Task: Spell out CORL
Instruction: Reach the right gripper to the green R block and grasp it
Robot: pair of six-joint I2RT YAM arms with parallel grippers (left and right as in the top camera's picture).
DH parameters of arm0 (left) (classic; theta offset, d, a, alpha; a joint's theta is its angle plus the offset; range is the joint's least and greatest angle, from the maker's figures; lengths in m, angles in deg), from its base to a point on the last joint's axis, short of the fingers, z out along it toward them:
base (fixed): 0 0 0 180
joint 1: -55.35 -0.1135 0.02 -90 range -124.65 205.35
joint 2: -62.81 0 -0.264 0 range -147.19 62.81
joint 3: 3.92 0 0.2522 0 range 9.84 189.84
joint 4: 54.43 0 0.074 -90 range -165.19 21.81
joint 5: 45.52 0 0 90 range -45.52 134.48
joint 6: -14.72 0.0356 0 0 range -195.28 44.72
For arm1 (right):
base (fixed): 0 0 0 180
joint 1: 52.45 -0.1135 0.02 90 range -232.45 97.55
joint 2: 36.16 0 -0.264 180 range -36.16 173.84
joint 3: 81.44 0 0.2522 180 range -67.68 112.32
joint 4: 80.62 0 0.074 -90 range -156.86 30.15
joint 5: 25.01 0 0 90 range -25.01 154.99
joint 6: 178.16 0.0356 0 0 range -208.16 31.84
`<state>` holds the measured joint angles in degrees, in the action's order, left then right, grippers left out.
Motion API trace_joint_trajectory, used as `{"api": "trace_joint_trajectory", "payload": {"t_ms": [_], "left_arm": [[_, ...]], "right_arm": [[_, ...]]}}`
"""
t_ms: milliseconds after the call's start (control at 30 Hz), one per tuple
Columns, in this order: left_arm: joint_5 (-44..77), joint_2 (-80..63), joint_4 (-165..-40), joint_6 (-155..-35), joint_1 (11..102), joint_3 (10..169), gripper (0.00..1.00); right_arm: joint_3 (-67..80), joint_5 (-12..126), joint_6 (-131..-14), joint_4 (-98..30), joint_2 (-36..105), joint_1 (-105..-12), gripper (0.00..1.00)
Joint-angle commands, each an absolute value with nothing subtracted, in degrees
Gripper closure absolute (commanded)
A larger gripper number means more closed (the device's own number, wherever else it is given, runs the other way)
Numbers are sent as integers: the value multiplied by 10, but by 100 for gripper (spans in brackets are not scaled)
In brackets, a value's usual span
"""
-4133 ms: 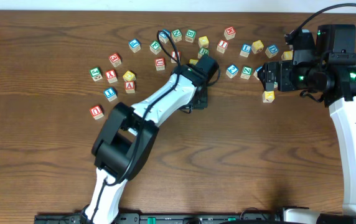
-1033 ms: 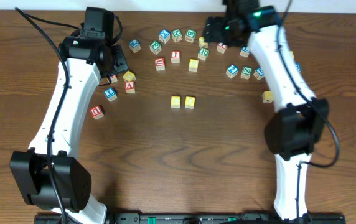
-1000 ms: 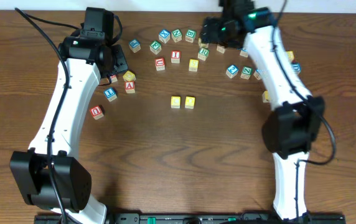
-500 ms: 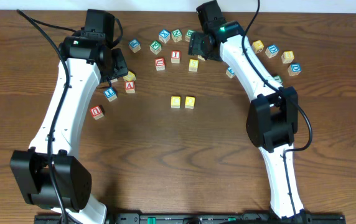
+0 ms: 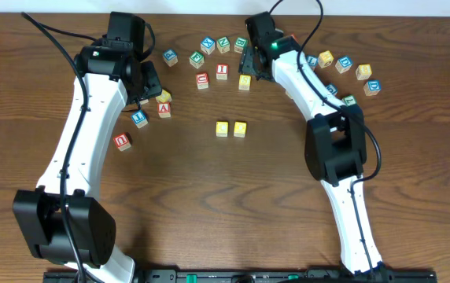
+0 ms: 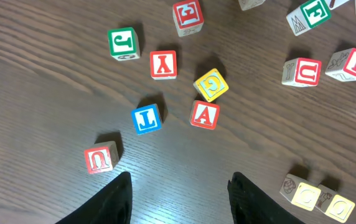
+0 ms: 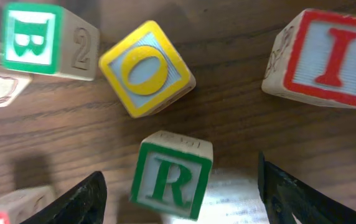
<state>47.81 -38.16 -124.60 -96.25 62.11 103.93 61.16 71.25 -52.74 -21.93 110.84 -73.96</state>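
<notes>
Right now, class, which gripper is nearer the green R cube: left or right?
Right. The right gripper hangs just above the green R cube, straddling it; the left gripper is far off, near the blue L cube.

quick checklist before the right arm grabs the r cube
1. Right gripper open: ok.
2. Green R cube between its fingers: ok.
3. R gripped: not ok, jaws wide of it.
4. Yellow O cube apart from R: ok.
5. Bare wood beside the centre yellow cubes: ok.
6. Left gripper open, empty: ok.
</notes>
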Motion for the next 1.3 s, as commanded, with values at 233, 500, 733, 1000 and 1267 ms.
{"api": "trace_joint_trajectory", "payload": {"t_ms": [233, 500, 733, 1000, 1267], "left_arm": [[479, -390, -1248, -966, 619, 1041, 50], [479, -390, -1248, -966, 619, 1041, 50], [479, -390, -1250, -966, 619, 1041, 50], [479, -390, -1249, -966, 619, 1041, 50], [479, -390, -1249, -966, 619, 1041, 50]], "right_arm": [[619, 735, -520, -232, 1127, -741, 40], [619, 741, -523, -231, 1127, -739, 59], [619, 741, -607, -206, 1127, -739, 71], [624, 735, -632, -177, 1126, -735, 80], [663, 723, -632, -109, 1106, -734, 86]]}}
